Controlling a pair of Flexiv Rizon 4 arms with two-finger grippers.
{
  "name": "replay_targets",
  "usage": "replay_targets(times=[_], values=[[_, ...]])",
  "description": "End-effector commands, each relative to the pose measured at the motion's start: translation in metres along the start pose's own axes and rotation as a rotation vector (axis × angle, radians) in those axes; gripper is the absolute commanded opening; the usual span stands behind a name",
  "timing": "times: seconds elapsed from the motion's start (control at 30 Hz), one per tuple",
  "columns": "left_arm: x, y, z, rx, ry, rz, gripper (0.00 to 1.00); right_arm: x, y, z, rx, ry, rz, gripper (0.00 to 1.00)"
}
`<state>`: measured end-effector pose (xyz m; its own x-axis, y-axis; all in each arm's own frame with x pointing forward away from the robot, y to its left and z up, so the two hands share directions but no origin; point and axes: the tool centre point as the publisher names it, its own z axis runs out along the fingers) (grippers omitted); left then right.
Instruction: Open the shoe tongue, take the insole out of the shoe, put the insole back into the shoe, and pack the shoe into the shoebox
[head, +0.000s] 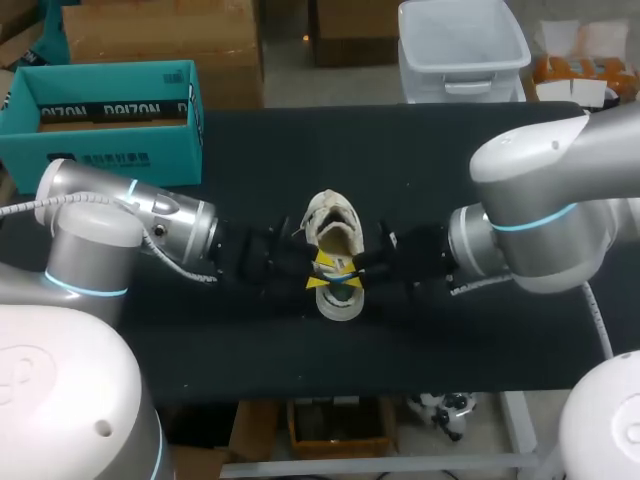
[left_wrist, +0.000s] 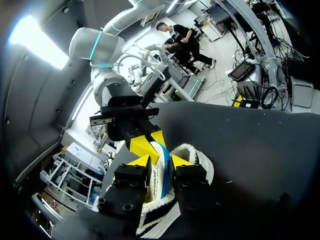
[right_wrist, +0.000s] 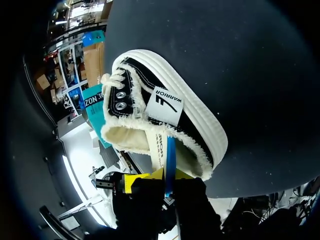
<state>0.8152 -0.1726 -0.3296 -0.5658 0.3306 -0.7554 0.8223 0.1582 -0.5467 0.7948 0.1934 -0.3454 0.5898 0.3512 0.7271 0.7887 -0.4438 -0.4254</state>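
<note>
Where my two arms meet over the heel of the shoe, the right pincer (right_wrist: 160, 177) is closed on the end of the cream, blue-backed insole (right_wrist: 159, 145). The left pincer (left_wrist: 161, 161) is closing on the same insole nearer the shoe, from the opposite side. The insole stands partly out of the black-and-white canvas shoe (right_wrist: 190, 115), which rests in the middle of the black table (head: 480, 150). The teal shoebox (head: 110, 150) sits open at the table's far left corner.

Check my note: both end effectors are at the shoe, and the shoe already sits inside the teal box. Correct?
Not quite. The shoe is not inside the teal box; the head view shows it on the black table, apart from the box. The left end effector and right end effector are indeed at the shoe.
</note>
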Motion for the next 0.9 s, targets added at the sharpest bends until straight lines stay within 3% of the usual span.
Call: replay_targets(times=[0.03,0.4,0.67,0.73,0.8,0.9], values=[[0.001,0.002,0.002,-0.016,0.001,-0.001,0.0,-0.002,0.005,0.002,0.008,0.008,0.0,0.0],[-0.001,0.026,0.016,-0.047,0.024,-0.054,0.0,0.0,0.039,0.013,0.053,0.026,0.008,0.0],[0.0,0.029,0.014,-0.05,0.03,-0.067,0.0,0.004,0.041,0.016,0.057,0.01,0.007,0.0],[0.001,0.029,0.014,-0.05,0.035,-0.067,0.36,0.002,0.039,0.016,0.055,0.007,0.01,0.0],[0.002,0.028,0.013,-0.051,0.038,-0.065,0.44,0.002,0.036,0.015,0.051,0.007,0.012,0.0],[0.002,0.028,0.013,-0.053,0.04,-0.063,0.45,0.001,0.033,0.014,0.045,0.006,0.013,0.0]])
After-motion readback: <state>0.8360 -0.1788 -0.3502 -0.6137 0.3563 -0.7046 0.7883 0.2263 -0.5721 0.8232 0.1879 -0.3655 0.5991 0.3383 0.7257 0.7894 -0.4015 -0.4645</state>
